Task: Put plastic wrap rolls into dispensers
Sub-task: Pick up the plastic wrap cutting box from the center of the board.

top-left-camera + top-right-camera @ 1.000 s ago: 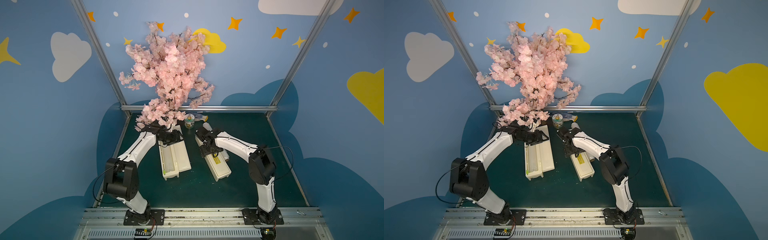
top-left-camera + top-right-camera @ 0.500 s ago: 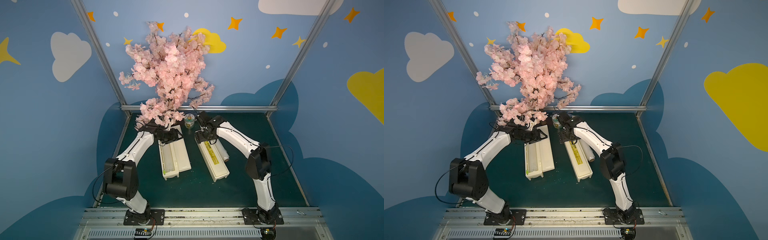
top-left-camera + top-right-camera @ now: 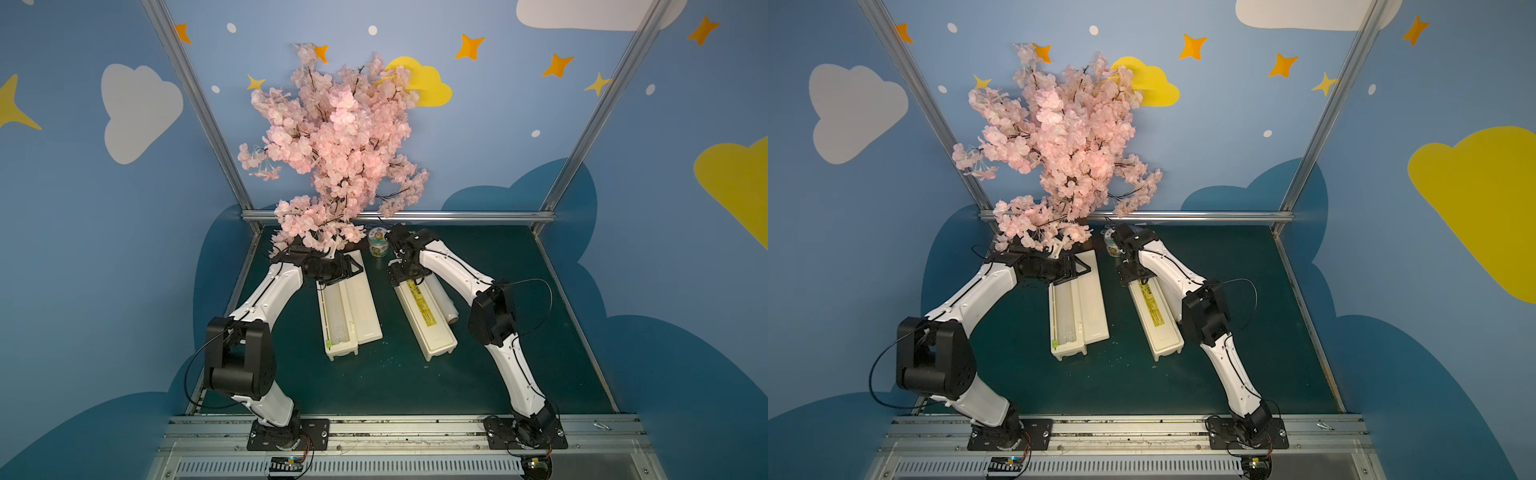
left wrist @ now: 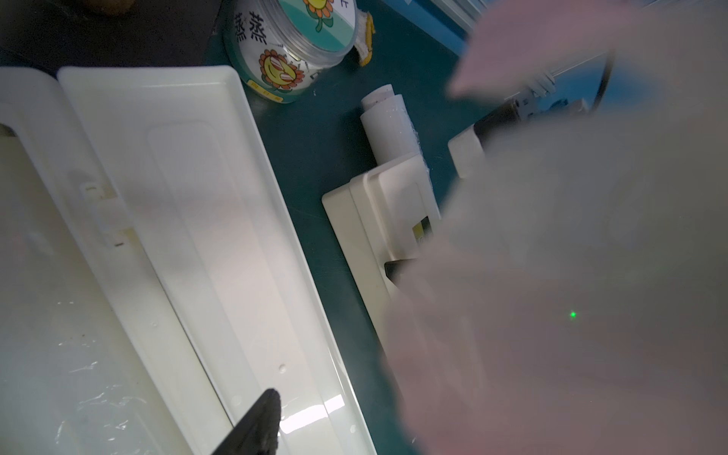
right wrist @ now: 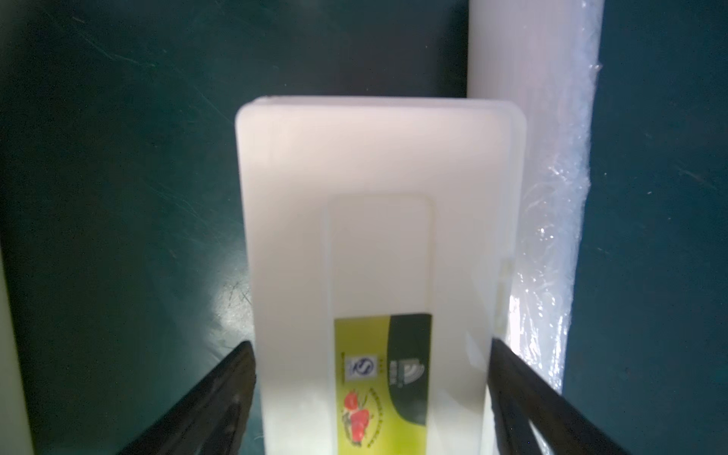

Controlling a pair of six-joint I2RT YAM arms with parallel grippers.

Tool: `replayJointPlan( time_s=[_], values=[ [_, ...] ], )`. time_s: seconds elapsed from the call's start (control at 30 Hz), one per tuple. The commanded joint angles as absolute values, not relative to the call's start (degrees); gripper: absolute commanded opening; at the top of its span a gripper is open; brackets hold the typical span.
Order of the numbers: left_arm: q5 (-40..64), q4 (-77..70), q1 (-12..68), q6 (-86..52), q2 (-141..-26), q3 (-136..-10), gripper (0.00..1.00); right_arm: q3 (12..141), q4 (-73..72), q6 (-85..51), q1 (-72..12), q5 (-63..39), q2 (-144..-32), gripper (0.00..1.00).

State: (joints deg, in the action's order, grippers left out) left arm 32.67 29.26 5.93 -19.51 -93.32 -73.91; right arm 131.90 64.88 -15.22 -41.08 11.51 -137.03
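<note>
Blue walls (image 3: 83, 249) painted with clouds and stars all round, a dark green bench (image 3: 395, 382) in the middle, and a big fake pink blossom tree (image 3: 336, 145) hanging over the far left of it. Two long cream-white plastic dispenser boxes lie side by side. The open dispenser box (image 3: 368, 307) has its lid flipped flat, and a whitish translucent plastic wrap roll (image 3: 337, 320) already sits in its tray. The closed dispenser box (image 3: 436, 345) has a yellow label strip (image 3: 424, 307) on its lid, and the second plastic wrap roll (image 3: 444, 301) lies on the bench right up against its long side, on the right arm's side. A small round clear jar with a sunflower label (image 3: 378, 245) stands just past the far ends of both boxes. The right end effector (image 5: 370, 346) is spread wide and straddles the far end of the closed box, its black fingers (image 5: 220, 394) just beside each long wall; honestly can't tell if they actually press on it, and nothing is lifted. The left end effector (image 3: 351, 269) hangs over the far end of the open box under the blossoms. Its wrist camera is mostly blurred out by petals, with only one dark fingertip (image 4: 256, 423) showing above the lid, so I can't tell how far apart that one is.
</note>
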Motion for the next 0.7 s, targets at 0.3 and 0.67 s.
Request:
replayJointPlan(
  time_s=[0.3,0.67],
  values=[
    [33.93,27.83,5.78,-17.78,-94.5,-75.08,0.67,135.5,65.2,-15.0,-40.88,9.84,-144.17,0.9],
    [31.03,28.11,6.51,-13.69,-92.32,-74.77,0.78,134.69,65.13,-13.47,-41.12,5.9,-144.45,0.8]
  ],
)
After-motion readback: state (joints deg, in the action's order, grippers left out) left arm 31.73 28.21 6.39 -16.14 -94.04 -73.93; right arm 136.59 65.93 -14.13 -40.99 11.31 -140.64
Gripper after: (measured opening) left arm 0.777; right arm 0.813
